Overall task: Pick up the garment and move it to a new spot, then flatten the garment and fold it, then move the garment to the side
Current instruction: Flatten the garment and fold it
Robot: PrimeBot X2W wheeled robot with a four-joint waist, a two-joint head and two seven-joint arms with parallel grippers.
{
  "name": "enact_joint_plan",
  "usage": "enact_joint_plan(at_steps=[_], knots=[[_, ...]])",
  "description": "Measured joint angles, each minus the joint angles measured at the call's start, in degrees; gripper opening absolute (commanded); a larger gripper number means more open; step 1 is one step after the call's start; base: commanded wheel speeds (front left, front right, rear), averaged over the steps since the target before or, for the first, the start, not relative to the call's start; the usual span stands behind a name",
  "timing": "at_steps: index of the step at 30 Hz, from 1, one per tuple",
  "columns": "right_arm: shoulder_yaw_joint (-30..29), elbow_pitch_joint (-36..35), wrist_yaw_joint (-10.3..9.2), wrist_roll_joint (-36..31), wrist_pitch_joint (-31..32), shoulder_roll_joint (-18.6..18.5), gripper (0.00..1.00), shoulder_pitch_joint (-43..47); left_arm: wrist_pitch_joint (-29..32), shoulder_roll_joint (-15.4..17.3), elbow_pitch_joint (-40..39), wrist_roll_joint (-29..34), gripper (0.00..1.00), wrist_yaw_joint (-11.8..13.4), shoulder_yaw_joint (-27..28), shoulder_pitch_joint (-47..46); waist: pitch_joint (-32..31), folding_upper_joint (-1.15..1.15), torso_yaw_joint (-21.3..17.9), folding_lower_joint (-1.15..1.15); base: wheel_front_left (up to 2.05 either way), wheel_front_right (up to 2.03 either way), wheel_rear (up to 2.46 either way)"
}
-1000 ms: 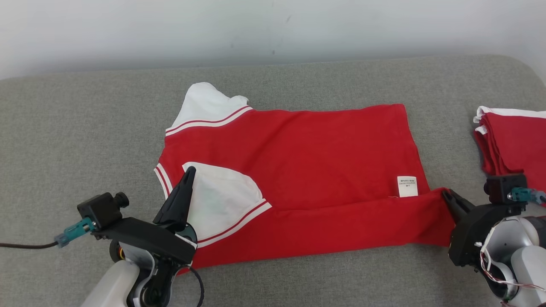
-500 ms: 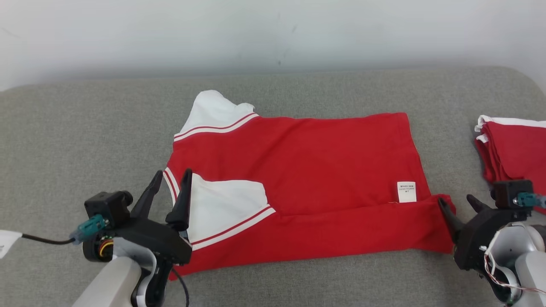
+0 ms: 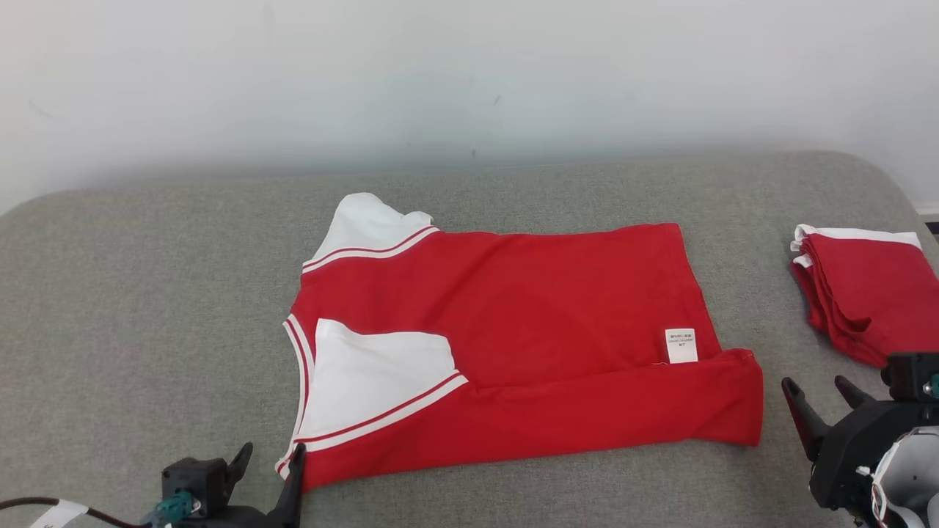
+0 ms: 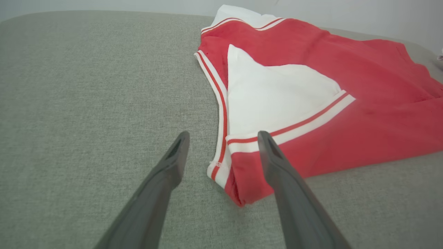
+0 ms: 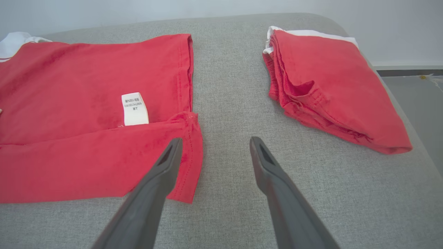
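Red short-sleeved cotton shirt w/ white, red-striped sleeves (image 3: 528,323) lies flat across the middle of the grey woven-fabric padded counter (image 3: 147,293). Collar end is to the L, hem end to the R. Its near long edge is folded up over the body in a band running the full length. The near white sleeve (image 3: 374,374) is folded in on top of the red; the far white sleeve (image 3: 367,224) sticks out at the back-L corner. A small white printed label (image 3: 681,345) shows near the hem end, just above the fold line; the print is too small to read.

L hand (image 3: 271,458) is at the shirt's near-L corner, fingers spread apart, nothing btwn them. In the L wrist view one finger lines up over the striped corner and the other over bare counter; can't tell if either touches cloth.

R hand (image 3: 816,389) is just off the hem-end near corner, fingers also spread, nothing gripped. It is over bare counter btwn the shirt and a folded stack of red garments w/ white edge (image 3: 866,293), which sits well apart at the far R.

Dark cable w/ white tag (image 3: 44,510) runs in at the lower L. Pale wall (image 3: 469,73) is behind.
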Motion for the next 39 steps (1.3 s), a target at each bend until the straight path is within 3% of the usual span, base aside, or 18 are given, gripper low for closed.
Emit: enact_joint_plan(at_steps=[5, 15, 16, 17, 18, 19, 39], knots=[[-0.5, -2.8, 0.0, -1.0, 1.6, 1.9, 1.0, 0.8, 2.2, -0.6, 0.9, -0.3, 1.0, 2.7, -0.3, 0.8, 0.2, 0.0, -0.7, 0.0, 0.0, 0.0, 0.0], [-1.2, -5.1, 0.0, -2.4, 3.5, 3.1, 1.0, 1.8, 5.0, -1.9, 4.1, -1.1, 1.0, 3.5, -1.2, -0.2, 0.9, 0.0, -1.5, 0.0, 0.0, 0.0, 0.0], [-1.3, -5.3, 0.0, -2.6, 3.7, 3.3, 1.0, 1.8, 5.4, -2.2, 4.3, -1.4, 0.95, 3.5, -1.2, -0.5, 1.0, 0.0, -1.5, 0.01, 0.0, 0.0, 0.0], [-1.5, -5.4, 0.0, -2.8, 4.0, 3.4, 1.0, 1.8, 5.9, -2.5, 4.6, -1.8, 0.67, 3.5, -1.2, -0.6, 1.2, 0.0, -1.6, 0.01, 0.0, 0.0, 0.0], [-1.7, -5.5, 0.0, -2.8, 4.1, 3.5, 1.0, 1.8, 6.1, -2.9, 5.0, -1.9, 0.67, 3.5, -1.4, -0.6, 1.3, 0.0, -1.6, 0.01, 0.0, 0.0, 0.0], [-1.9, -5.5, 0.0, -3.1, 4.4, 3.7, 1.0, 1.8, 6.3, -3.1, 5.1, -1.9, 0.0, 3.5, -1.5, -0.8, 1.5, 0.0, -1.6, 0.01, 0.0, 0.0, 0.0], [-4.9, -1.0, 0.0, -11.6, 7.7, 10.1, 1.0, 0.3, 5.6, -3.8, 5.1, -1.8, 0.0, 2.9, -2.4, -2.7, 4.9, 0.0, -0.4, 0.01, 0.0, 0.0, 0.0]])
